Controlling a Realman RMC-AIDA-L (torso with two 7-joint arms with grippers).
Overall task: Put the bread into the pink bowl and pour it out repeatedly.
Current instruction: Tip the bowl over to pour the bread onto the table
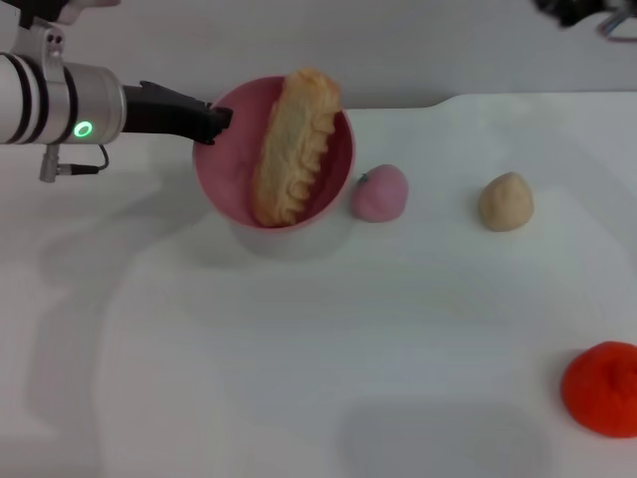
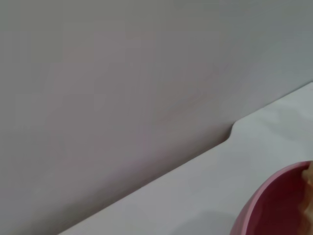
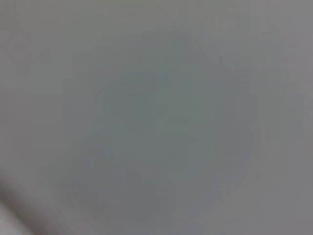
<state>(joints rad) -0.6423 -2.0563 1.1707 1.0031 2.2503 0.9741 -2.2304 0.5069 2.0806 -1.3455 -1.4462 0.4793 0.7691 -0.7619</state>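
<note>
The left claw (image 1: 211, 124) is clamped on the pink bowl (image 1: 234, 179) rim, the bread (image 1: 294, 144) lying slantwise inside

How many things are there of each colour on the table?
Pink: 2, the bowl and the little fruit
Orange: 1, the crinkly blob
Beige: 2, the bread in the bowl and the round lump
Total: 5
The left gripper is at the bowl's rim.
</note>
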